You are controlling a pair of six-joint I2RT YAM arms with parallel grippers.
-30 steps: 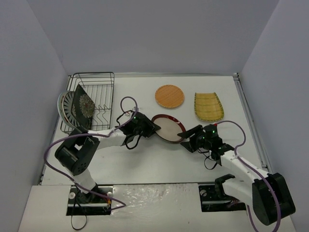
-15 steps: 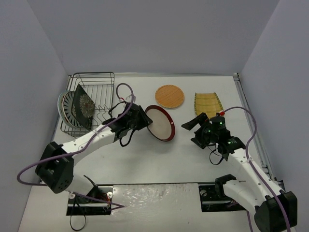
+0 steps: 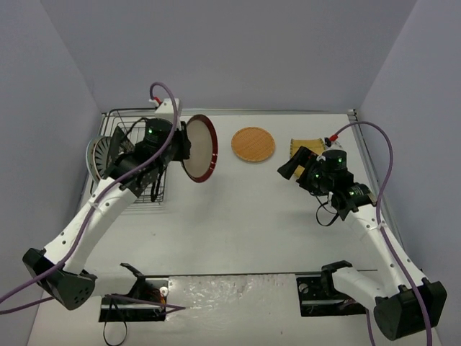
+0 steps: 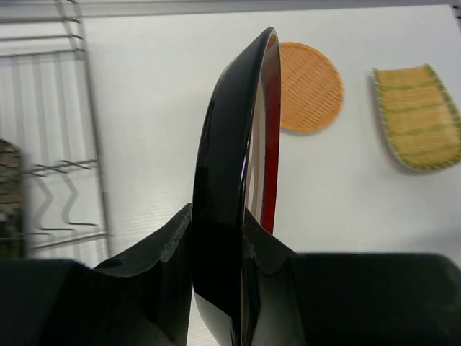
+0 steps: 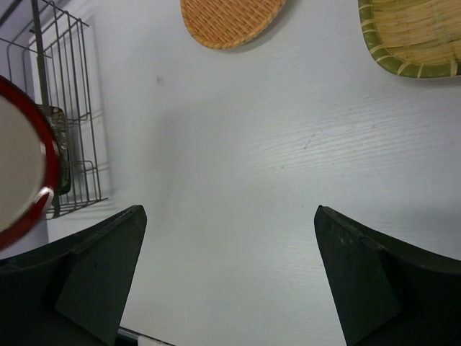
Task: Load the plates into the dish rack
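Top external view: the white table (image 3: 252,216) carries the dish rack (image 3: 126,122) at its far-left corner, with standing plates (image 3: 97,153) at the rack's left side. The red-rimmed cream plate (image 3: 199,148) is held on edge off the table, just right of the rack, clamped between the fingers of the left gripper (image 4: 220,245). The orange round plate (image 3: 253,144) and the striped oblong plate (image 5: 414,36) lie flat farther right. The right gripper (image 5: 230,274) hovers with its fingers spread wide, empty.

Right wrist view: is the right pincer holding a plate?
No, the right pincer stands wide open above the table, with nothing between its jaws.
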